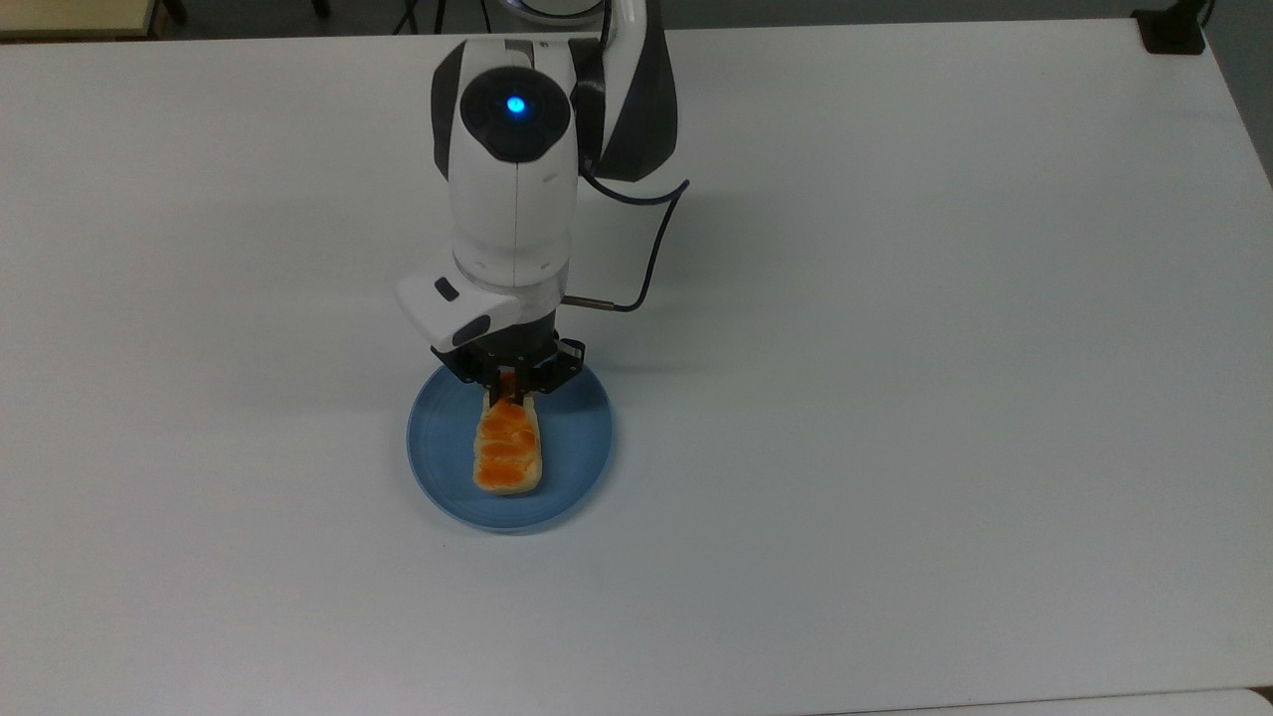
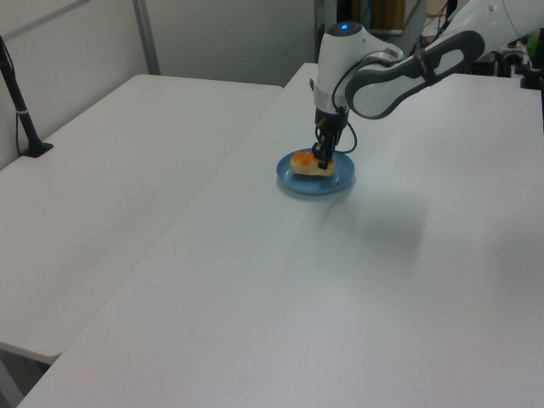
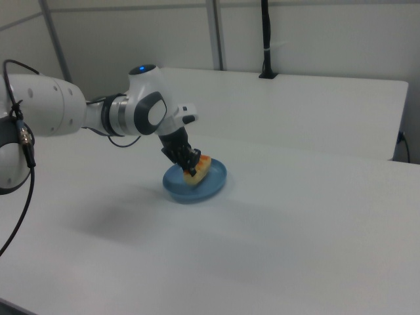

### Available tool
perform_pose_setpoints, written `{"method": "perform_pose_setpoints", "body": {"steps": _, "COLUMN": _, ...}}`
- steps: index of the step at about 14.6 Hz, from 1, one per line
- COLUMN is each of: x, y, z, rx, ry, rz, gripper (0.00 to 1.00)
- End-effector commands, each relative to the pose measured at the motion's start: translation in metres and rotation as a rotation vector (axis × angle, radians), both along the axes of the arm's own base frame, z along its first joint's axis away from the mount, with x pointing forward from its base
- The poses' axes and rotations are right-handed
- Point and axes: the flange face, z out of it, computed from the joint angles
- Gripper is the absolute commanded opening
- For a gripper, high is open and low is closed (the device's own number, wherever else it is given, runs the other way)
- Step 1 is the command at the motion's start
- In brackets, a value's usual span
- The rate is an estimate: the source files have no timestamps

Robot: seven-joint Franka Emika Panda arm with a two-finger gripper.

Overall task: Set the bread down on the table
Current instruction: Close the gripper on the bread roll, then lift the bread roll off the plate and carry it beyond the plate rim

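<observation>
Bread (image 1: 508, 449): on blue plate (image 1: 577, 467), mid-counter (image 1: 895, 398), one end clamped in gripper (image 1: 509, 390). Counter edges well apart from plate; bare white surface on all sides.

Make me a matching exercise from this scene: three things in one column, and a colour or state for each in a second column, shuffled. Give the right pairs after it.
Things:
1. bread
2. plate
3. gripper

States:
A. round and blue, resting on the white table
B. closed on one end of the loaf
C. glossy orange-brown top, one end raised off the dish

Pairs: 1-C, 2-A, 3-B. The right view shows the bread tilted, with the gripper at its raised end and its other end over the plate.
</observation>
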Motion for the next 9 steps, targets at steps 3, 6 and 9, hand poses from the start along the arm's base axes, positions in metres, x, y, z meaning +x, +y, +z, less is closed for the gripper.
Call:
{"method": "perform_pose_setpoints", "body": {"steps": 3, "x": -0.054, "y": -0.019, "z": 0.091, "rx": -0.031, "ry": 0.08, "rz": 0.033, "gripper": 0.0}}
{"method": "perform_pose_setpoints", "body": {"steps": 6, "x": -0.107, "y": -0.032, "z": 0.121, "rx": -0.041, "ry": 0.192, "rz": 0.087, "gripper": 0.0}}
{"method": "perform_pose_setpoints", "body": {"steps": 9, "x": -0.183, "y": -0.04, "z": 0.142, "rx": -0.032, "ry": 0.283, "rz": 0.134, "gripper": 0.0}}
